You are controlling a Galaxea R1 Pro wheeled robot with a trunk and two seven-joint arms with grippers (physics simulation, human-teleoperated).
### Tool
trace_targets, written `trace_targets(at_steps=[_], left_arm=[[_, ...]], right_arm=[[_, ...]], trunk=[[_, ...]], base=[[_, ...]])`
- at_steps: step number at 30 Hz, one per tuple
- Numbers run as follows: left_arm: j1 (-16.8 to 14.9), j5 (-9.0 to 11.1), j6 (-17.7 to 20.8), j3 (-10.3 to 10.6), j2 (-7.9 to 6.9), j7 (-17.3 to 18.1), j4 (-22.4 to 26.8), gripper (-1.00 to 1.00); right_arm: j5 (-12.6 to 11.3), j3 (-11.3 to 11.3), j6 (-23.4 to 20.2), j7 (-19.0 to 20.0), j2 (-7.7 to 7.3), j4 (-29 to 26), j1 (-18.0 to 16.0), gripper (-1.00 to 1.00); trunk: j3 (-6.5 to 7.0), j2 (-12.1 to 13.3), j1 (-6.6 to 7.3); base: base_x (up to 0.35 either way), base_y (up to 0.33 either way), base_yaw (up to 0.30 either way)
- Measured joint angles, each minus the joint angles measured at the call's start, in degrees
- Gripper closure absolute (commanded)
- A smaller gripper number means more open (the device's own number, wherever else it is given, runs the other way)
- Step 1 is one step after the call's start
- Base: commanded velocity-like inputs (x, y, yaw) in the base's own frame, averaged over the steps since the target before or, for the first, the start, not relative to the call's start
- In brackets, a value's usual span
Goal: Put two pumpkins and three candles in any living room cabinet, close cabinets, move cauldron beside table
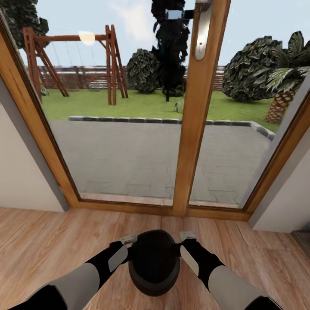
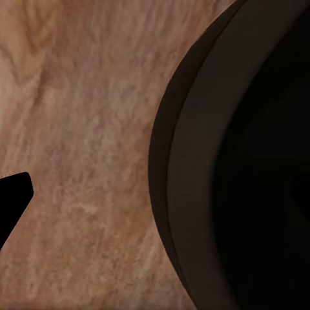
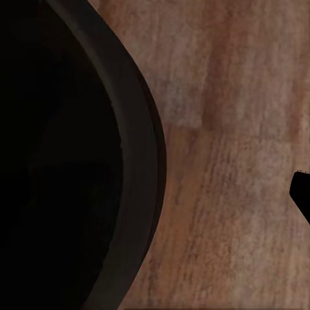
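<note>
The cauldron (image 1: 154, 262) hangs low in front of the robot, above the wooden floor (image 1: 51, 241), pressed between the two arms. It is round, with no long axis to speak of, and its wide mouth faces up toward the head camera, tilted slightly toward the robot. The left claw (image 1: 128, 239) sits against the pot's left side near the rim, and the right claw (image 1: 188, 236) against its right side; whether either claw's jaws are wide or narrow cannot be told. In the left wrist view the cauldron's dark curved wall (image 2: 194, 194) bulges over the floorboards, and a black fingertip (image 2: 13, 194) stands apart from it. The right wrist view shows the same dark wall (image 3: 139, 181) over the planks. Ahead stands a glazed door with a wooden frame (image 1: 193, 129), and beyond the glass a paved patio (image 1: 129, 155), a lawn and a swing set (image 1: 73, 60).
</note>
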State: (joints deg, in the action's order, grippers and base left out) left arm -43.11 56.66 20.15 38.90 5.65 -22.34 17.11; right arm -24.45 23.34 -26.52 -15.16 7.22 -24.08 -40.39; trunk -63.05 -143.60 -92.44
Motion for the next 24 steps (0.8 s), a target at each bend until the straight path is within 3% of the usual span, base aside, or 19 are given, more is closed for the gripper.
trace_targets(at_steps=[11, 24], left_arm=[[0.0, 0.0, -0.1, 0.0, 0.09, -0.1, 0.0, -1.0], [0.0, 0.0, -0.9, 0.0, 0.09, 0.0, 0.0, -1.0]], right_arm=[[0.0, 0.0, 0.0, 0.0, -0.01, 0.0, 0.0, -1.0], [0.0, 0.0, 0.0, 0.0, 0.03, 0.0, 0.0, -1.0]], trunk=[[-1.55, -0.1, -0.18], [-2.0, -0.1, -0.23]], base=[[0.0, 0.0, 0.0], [0.0, 0.0, 0.0]])
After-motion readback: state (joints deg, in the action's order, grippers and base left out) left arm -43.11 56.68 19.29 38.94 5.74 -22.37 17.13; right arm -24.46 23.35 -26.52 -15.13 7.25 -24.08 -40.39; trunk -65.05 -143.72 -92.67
